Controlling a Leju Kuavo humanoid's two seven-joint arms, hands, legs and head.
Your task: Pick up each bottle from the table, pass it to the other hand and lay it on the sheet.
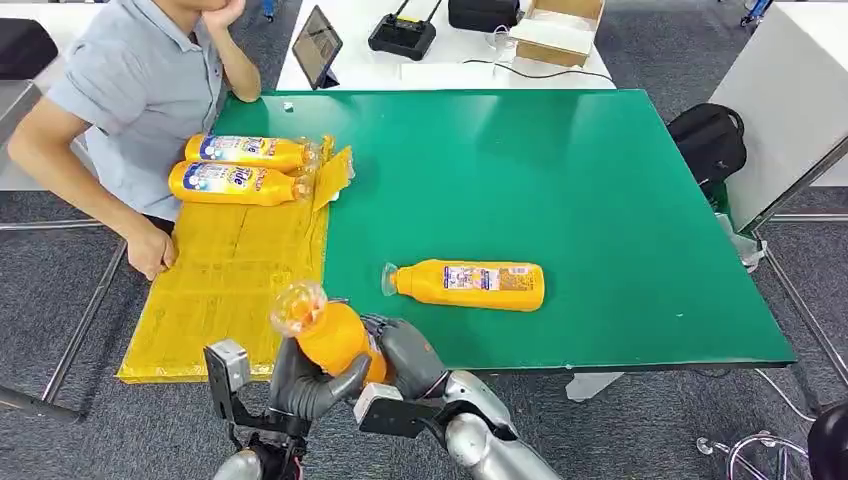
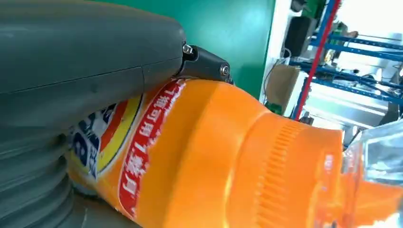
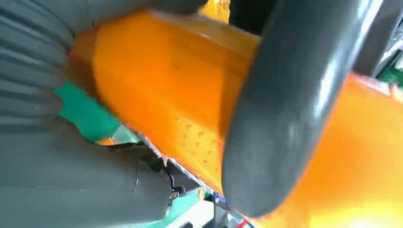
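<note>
On the green table lie the yellow sheet with two orange bottles and a third bottle — labels unreadable. We see both hands, left and right, with only the left one's fingers wrapped round a fourth bottle.
</note>
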